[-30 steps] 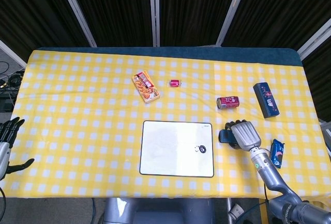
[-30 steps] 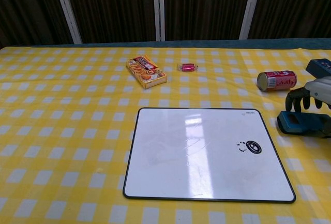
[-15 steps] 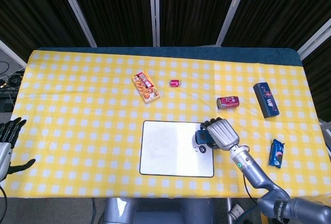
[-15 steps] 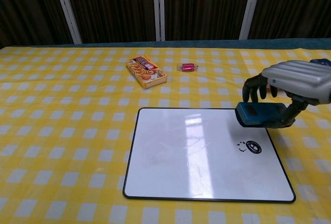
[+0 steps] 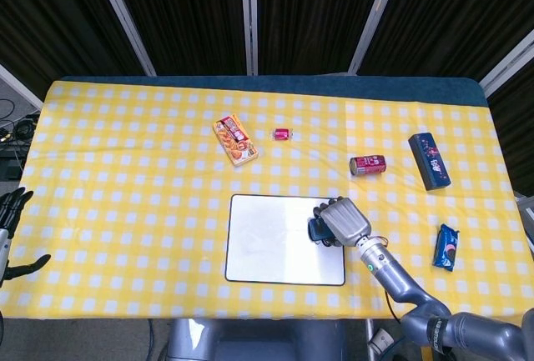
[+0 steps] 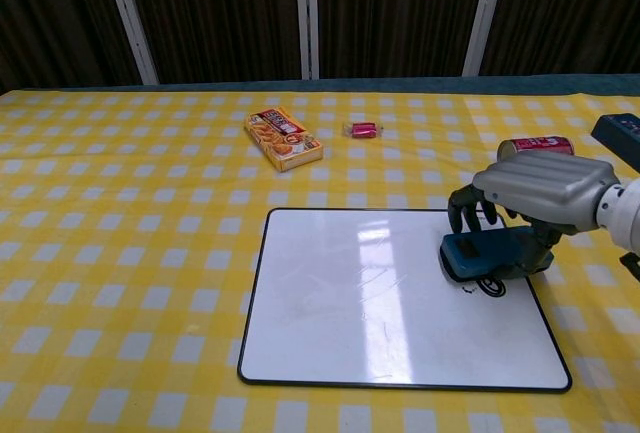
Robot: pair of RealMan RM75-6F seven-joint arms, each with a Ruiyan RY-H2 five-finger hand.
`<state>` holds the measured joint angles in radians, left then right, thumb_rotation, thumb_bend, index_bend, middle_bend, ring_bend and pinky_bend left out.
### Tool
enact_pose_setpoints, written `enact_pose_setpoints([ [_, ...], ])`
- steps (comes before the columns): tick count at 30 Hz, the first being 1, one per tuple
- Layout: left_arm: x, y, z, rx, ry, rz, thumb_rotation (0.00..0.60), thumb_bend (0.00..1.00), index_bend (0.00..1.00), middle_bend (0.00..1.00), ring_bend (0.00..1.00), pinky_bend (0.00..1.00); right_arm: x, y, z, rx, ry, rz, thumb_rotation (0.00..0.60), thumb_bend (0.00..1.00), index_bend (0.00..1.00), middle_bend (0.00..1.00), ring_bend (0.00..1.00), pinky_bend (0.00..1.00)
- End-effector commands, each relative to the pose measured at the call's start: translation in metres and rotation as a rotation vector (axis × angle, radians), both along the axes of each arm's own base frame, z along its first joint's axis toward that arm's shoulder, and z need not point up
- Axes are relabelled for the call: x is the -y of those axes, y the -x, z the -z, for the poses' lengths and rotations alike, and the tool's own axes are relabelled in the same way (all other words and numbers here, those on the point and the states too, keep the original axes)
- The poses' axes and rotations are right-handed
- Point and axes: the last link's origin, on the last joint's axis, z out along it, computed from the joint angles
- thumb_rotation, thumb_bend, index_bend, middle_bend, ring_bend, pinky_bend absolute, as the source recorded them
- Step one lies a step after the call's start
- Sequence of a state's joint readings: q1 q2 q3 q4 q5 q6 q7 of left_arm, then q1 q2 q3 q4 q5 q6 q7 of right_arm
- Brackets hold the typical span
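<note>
Holding: the right hand [image 6: 535, 198] grips a dark teal eraser [image 6: 490, 253] from above, fingers [image 6: 462, 208] curled over its far edge and the thumb tucked at the near side.
Eraser place: low over the right part of the whiteboard [image 6: 370, 303], touching or just clear of the surface; the pictures do not settle which.
Eraser axis: its long side runs left to right, roughly along the whiteboard's far edge.
Key relation: a small black ring mark [image 6: 490, 287] sits on the whiteboard just nearer the robot than the eraser, partly under its near edge in the chest view; in the head view the hand [image 5: 342, 221] and eraser [image 5: 319, 231] hide it.
Nearer arm: the right one, already over the whiteboard [image 5: 267, 244]; the left hand [image 5: 12, 228] hangs well off to the whiteboard's left, past the table edge.
Left hand state: released, fingers spread, touching nothing.
Beyond the whiteboard: a snack box [image 6: 284, 138] to the far left, a small pink packet [image 6: 363, 130] straight behind, a red can [image 6: 540, 145] lying on its side to the far right.
Right of the whiteboard: a dark blue box [image 5: 430, 161] further back, a blue wrapper [image 5: 446, 247] level with the hand, both well apart from it.
Table: covered in a yellow checked cloth [image 6: 120, 253].
</note>
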<state>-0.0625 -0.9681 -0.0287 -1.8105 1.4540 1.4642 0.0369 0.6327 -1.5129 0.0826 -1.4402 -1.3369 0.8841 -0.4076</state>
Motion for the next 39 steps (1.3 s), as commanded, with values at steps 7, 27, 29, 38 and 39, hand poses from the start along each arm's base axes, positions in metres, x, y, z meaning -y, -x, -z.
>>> enact_pose_setpoints([
  [7, -0.001, 0.0, 0.001, -0.002, 0.005, -0.002, 0.6, 0.0, 0.0, 0.0, 0.0, 0.0, -0.026, -0.006, 0.0, -0.022, -0.095, -0.041, 0.6, 0.34, 0.53, 0.56, 0.46, 0.48],
  [27, -0.002, 0.0, 0.001, -0.004, 0.006, -0.001, 0.6, 0.0, 0.0, 0.0, 0.0, 0.0, -0.019, 0.002, -0.005, -0.019, -0.067, -0.024, 0.6, 0.35, 0.54, 0.57, 0.46, 0.48],
  [29, -0.003, 0.0, 0.001, -0.004, 0.007, 0.0, 0.6, 0.0, 0.0, 0.0, 0.0, 0.0, -0.014, 0.003, -0.005, -0.022, -0.051, -0.015, 0.6, 0.35, 0.54, 0.57, 0.46, 0.48],
  [38, -0.003, -0.001, 0.002, -0.005, 0.008, 0.0, 0.6, 0.0, 0.0, 0.0, 0.0, 0.0, 0.015, 0.011, -0.006, -0.051, 0.026, 0.038, 0.6, 0.36, 0.54, 0.57, 0.46, 0.48],
  [39, -0.003, 0.0, 0.002, -0.005, 0.008, -0.001, 0.6, 0.0, 0.0, 0.0, 0.0, 0.0, 0.014, 0.012, -0.006, -0.053, 0.024, 0.038, 0.6, 0.36, 0.54, 0.57, 0.46, 0.48],
])
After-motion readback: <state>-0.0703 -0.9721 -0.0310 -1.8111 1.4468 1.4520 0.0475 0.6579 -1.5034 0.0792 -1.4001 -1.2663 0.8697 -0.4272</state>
